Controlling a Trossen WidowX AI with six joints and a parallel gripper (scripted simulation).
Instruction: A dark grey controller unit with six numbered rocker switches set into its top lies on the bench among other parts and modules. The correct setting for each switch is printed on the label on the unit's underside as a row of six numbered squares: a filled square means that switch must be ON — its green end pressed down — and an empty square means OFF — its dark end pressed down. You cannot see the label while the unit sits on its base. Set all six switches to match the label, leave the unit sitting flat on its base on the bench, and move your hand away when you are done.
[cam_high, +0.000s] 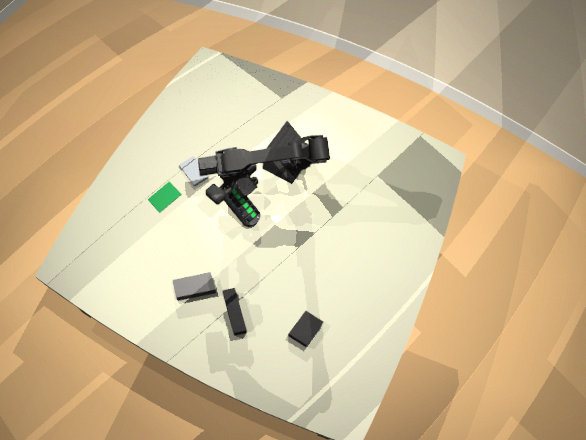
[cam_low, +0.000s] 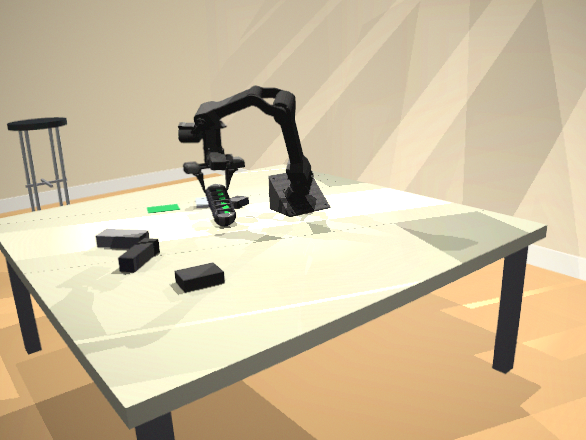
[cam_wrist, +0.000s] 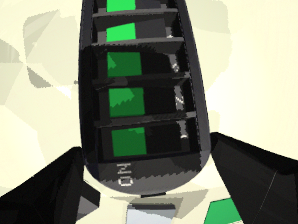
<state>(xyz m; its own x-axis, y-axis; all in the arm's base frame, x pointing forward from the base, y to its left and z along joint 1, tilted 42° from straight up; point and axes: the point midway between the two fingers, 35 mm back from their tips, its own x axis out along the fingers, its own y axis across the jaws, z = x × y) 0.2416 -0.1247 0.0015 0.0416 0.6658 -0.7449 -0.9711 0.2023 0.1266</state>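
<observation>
Seeing from left to right from the top, I find a flat green square (cam_high: 165, 197) (cam_low: 163, 208) (cam_wrist: 223, 212), then a pale piece (cam_high: 191, 170) (cam_low: 201, 202) (cam_wrist: 150, 215), partly under my arm (cam_high: 267, 154) (cam_low: 235, 106). A grey block (cam_high: 194, 286) (cam_low: 122, 239) and a long dark block (cam_high: 234, 313) (cam_low: 139, 255) lie well apart from me, away from the table's (cam_high: 350, 280) (cam_low: 310, 300) edges. My gripper (cam_high: 229, 192) (cam_low: 216, 191) (cam_wrist: 147, 148) points down, pinching the controller unit (cam_high: 238, 208) (cam_low: 220, 205) (cam_wrist: 145, 175) by its sides. The unit tips, switches showing; its far end is cut off close up, its numbers are smudgy, and its bottom is hidden. My arm bends high over from its base (cam_high: 286, 131) (cam_low: 276, 196). A black block (cam_high: 306, 328) (cam_low: 199, 277) sits farther right.
</observation>
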